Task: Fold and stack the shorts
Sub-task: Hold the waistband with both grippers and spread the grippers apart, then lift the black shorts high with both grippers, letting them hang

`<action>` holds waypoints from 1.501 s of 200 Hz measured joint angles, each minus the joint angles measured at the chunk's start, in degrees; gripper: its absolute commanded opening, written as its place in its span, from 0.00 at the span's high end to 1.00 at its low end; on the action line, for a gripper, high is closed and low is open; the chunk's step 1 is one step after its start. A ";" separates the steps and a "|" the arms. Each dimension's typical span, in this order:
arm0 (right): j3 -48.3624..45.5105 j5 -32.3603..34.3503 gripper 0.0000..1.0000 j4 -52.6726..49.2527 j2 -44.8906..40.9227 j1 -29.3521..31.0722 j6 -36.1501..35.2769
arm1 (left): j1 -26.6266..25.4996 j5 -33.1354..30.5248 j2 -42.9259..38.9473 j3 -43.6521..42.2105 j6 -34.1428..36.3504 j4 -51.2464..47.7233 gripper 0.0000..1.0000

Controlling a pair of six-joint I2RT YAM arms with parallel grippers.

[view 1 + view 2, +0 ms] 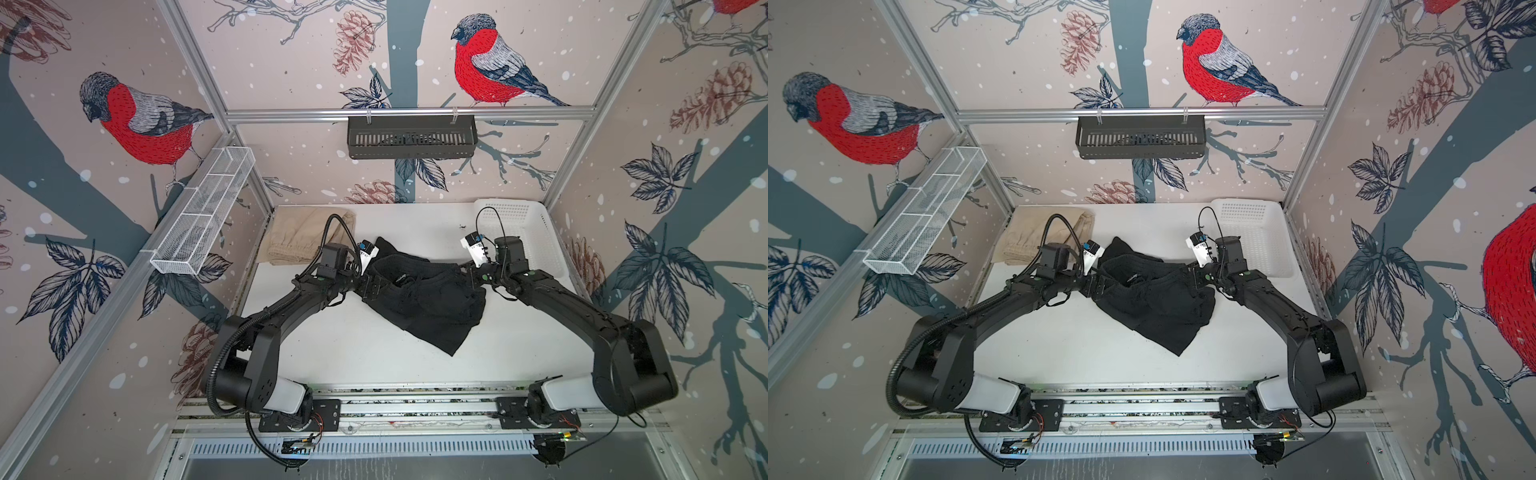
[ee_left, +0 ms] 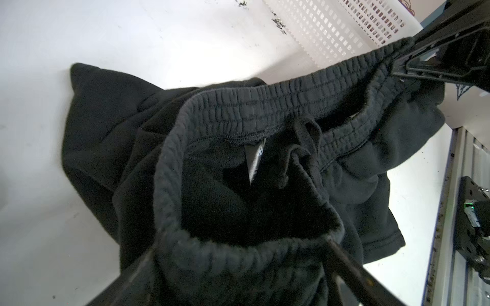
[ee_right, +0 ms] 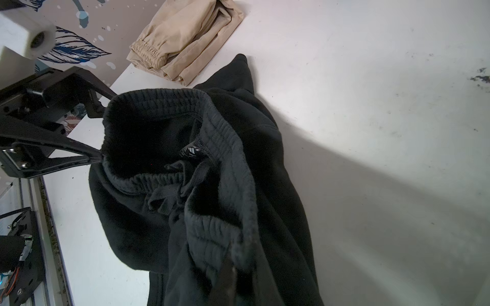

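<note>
Plainly, the left gripper (image 3: 104,127) stands with its jaws spread wide, one finger either side of the near end of the waistband (image 2: 265,111) of the black shorts (image 1: 428,299). The cloth sits between the fingers but is not pinched. At the opposite end, the right gripper (image 2: 400,69) is clenched tight on the waistband's other corner.

Between the two hands the gathered band runs as the garment's long axis, roughly left to right across the middle of the table (image 1: 332,345) and sagging open in the centre, where a drawstring knot (image 3: 172,196) hangs. The legs trail down from it onto the table toward the robot's base, and one corner of cloth lies out toward the far wall. The relation that matters is therefore at the left hand. The band end lies straight ahead inside its open jaws, and this arm is the nearer one to that end, so a closing pinch looks like the step due before any spreading or folding.

Further out, the beige shorts (image 1: 299,241) lie folded in the far left corner of the table, close to the black pair but apart from it, so the stacking is not yet done. The white basket (image 1: 528,224) sits in the far right corner, just beyond the right wrist, and nothing shows inside it.
</note>
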 measured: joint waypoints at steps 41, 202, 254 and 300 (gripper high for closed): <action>-0.07 -0.22 0.98 0.26 0.00 -0.50 0.00 | 1.09 2.62 3.43 1.92 0.00 -0.39 1.00; 15.91 1.16 0.99 0.28 -20.90 1.33 0.76 | 0.96 -12.26 -17.75 42.56 -7.04 -28.28 1.00; 24.87 -2.05 1.00 -0.79 -24.55 3.28 1.70 | 0.92 -18.51 -18.53 57.96 -3.69 -41.03 1.00; 34.42 -2.78 0.99 -10.05 -24.22 9.92 1.81 | 0.92 -17.33 -21.49 63.69 -4.61 -47.84 1.00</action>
